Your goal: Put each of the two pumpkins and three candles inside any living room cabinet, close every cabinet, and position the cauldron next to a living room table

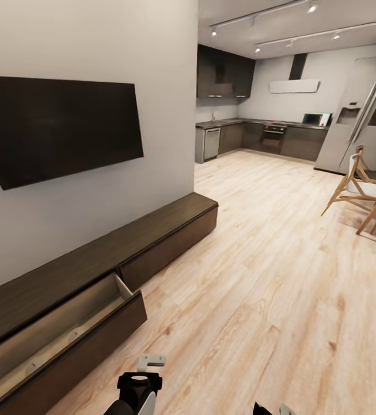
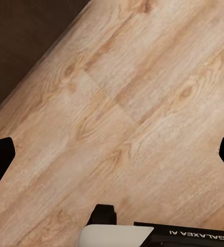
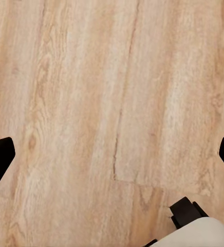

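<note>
The long dark cabinet (image 1: pixel 147 242) runs along the wall under the black screen (image 1: pixel 55 129), one drawer (image 1: pixel 55 340) pulled open, its pale inside bare. Beside the cabinet, over plank floor (image 1: pixel 268 276), the left hand (image 2: pixel 112 154) and right hand (image 3: pixel 112 154) are spread wide, holding nothing.

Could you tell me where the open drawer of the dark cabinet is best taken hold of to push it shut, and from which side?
Take the open drawer by the top edge of its dark front panel, or just press that flat face, since it has no handle. It tilts out from the cabinet towards the wood floor, so come from the floor side and push towards the wall; the left gripper, fingers spread, looks closest.
</note>
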`<state>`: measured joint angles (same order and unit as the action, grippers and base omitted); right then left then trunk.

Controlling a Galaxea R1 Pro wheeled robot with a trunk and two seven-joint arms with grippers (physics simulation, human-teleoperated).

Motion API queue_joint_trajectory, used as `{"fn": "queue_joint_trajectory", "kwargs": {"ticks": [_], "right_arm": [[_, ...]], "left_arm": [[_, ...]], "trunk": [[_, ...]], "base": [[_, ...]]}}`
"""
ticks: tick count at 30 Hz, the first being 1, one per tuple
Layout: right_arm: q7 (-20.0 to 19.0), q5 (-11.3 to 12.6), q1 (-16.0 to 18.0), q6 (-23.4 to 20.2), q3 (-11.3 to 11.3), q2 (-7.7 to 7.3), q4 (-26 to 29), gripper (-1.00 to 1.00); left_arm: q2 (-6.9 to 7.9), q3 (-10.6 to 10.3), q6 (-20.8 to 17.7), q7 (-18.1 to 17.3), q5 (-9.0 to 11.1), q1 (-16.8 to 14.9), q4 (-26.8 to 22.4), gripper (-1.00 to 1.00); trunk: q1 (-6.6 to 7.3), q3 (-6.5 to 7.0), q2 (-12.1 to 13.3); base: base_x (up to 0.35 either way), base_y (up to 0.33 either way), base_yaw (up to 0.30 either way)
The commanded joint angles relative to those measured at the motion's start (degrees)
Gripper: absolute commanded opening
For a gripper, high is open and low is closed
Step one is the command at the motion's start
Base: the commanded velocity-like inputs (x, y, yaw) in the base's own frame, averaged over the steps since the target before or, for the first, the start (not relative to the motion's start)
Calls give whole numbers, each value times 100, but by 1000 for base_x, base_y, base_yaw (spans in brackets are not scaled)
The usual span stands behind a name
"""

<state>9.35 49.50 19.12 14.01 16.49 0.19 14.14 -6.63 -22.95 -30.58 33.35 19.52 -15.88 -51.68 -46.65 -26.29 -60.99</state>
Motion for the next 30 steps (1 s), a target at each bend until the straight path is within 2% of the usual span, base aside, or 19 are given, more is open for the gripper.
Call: {"fn": "queue_joint_trajectory", "kwargs": {"ticks": [1,30], "right_arm": [[32,42,5,22,48,-1,1,100],[32,42,5,27,55,-2,-8,100]], "left_arm": [[4,-19,-10,57,59,-3,-9,100],[13,-38,17,39,42,-3,-8,100]], "trunk": [[0,-6,-4],[0,-6,-4]], "base": [[0,0,-285],[0,0,-285]]}}
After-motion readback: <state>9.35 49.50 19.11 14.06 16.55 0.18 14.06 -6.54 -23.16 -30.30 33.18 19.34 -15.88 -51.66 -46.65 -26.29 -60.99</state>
